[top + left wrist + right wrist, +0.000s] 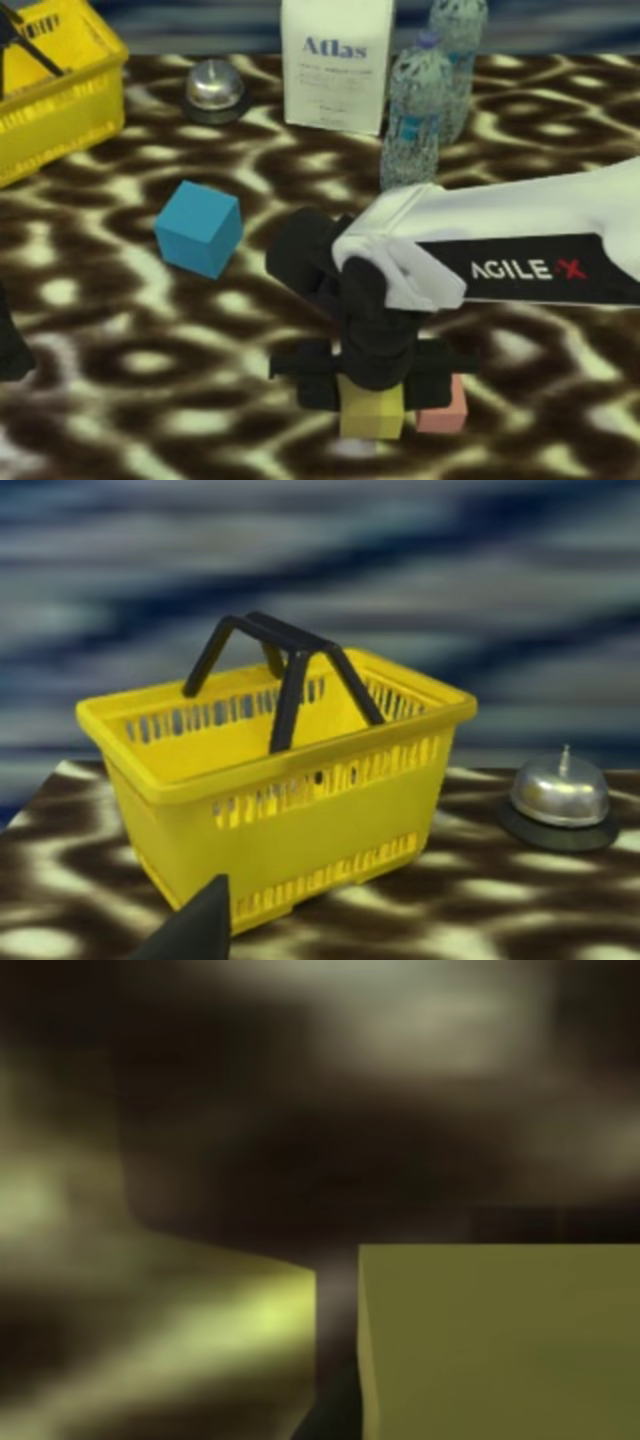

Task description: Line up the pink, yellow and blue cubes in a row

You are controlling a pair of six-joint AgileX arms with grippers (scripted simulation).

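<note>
Top view: the right pincer (pixel 372 392) sits low over the yellow cube (pixel 371 413), touching the pink cube (pixel 443 410); the blue cube (pixel 199 228) lies well apart. A crooked release could nudge pink. Left wrist view: the left arm is parked by the basket (pixel 290 810). Right wrist view: yellow fills the lower right of the frame; I cannot tell the grip.

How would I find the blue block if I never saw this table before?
Start at the big yellow basket in the table's far left corner, then come toward the middle of the table. The blue cube sits there alone on the spotted cloth, left of the right arm. It is teal and bigger than the yellow cube and pink cube under the right hand.
</note>
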